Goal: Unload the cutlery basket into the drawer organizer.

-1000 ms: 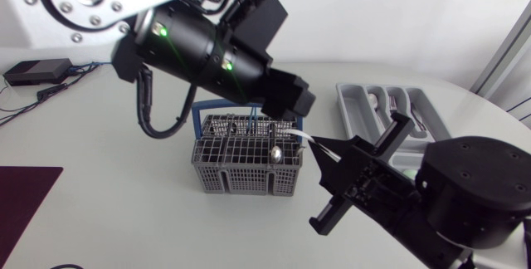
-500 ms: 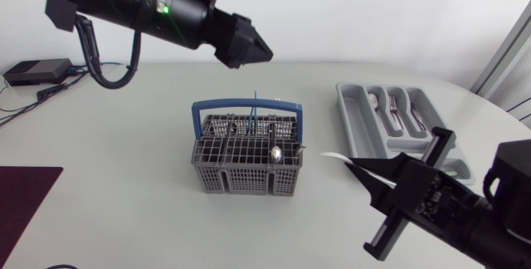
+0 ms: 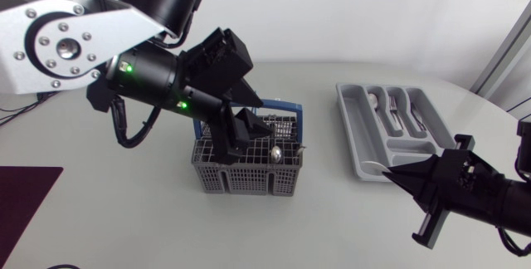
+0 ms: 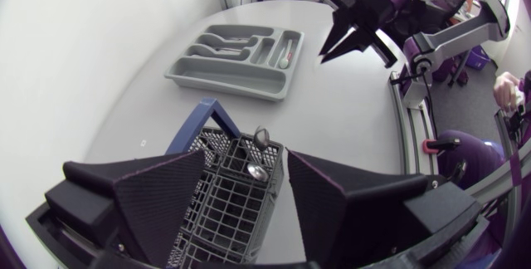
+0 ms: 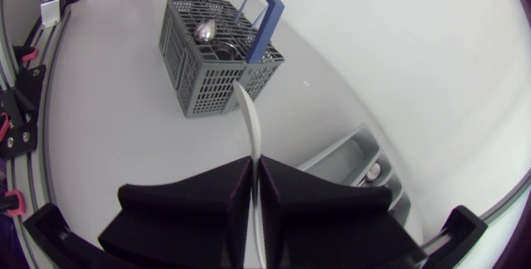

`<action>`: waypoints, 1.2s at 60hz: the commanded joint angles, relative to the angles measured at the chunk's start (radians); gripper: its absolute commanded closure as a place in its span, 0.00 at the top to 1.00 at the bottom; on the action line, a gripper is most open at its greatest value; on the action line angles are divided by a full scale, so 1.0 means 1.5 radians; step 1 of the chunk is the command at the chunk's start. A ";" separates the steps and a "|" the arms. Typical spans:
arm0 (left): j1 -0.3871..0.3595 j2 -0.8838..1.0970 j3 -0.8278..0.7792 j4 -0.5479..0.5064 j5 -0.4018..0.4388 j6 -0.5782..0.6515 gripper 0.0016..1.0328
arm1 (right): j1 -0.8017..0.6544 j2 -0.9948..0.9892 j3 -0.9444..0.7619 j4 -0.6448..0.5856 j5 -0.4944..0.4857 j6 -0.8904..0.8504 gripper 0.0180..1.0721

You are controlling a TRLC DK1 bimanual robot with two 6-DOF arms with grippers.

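Cutlery basket [image 3: 249, 169]: grey grid basket on the table near its middle, with at least one spoon [image 3: 275, 153] standing bowl-up in it.
Drawer organizer [image 3: 348, 128]: grey tray well apart from the basket, on the right arm's side; some cutlery already lies in its compartments.
Left gripper [image 4: 245, 169]: fingers spread wide above the basket's top, holding nothing.
Right gripper [image 5: 255, 165]: pinched tight on one end of a white utensil [image 5: 251, 119]; its free end points toward the basket.
Handling, white utensil: judged thin, flat and light, possibly plastic. The long overhang may flex or swivel in the pinch, so lay it down gently.
Handling, spoon: judged stiff, smooth metal and slippery. Take it at the neck just under the bowl, the part above the grid.
Head view only: both arms, the basket and the organizer together.
Right wrist view only: the pinch itself, with the utensil running straight out ahead.
Left wrist view only: the width of the left opening, and a look down into the basket cells.
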 commanded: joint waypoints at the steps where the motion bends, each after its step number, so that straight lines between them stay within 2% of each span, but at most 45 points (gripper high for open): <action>1: -0.008 -0.015 -0.033 0.008 0.005 0.045 0.86 | -0.056 0.044 0.023 -0.009 -0.037 -0.074 0.09; 10: -0.013 -0.014 -0.053 0.010 0.005 0.065 0.86 | -0.144 0.137 0.041 -0.010 -0.087 -0.164 0.08; 19: -0.019 0.002 -0.054 -0.004 0.006 0.063 0.86 | -0.209 0.235 0.077 -0.015 -0.103 -0.261 0.07; 34: -0.021 0.036 -0.050 -0.019 0.010 0.043 0.86 | -0.291 0.401 0.172 -0.081 -0.116 -0.426 0.07; 46: -0.021 0.038 -0.056 -0.019 0.011 0.039 0.86 | -0.330 0.525 0.236 -0.084 -0.096 -0.504 0.07; 59: -0.023 0.038 -0.063 -0.018 0.013 0.034 0.86 | -0.339 0.617 0.270 -0.075 -0.046 -0.556 0.07; 72: -0.034 0.054 -0.060 -0.018 0.024 -0.005 0.86 | -0.332 0.665 0.273 0.014 -0.005 -0.559 0.07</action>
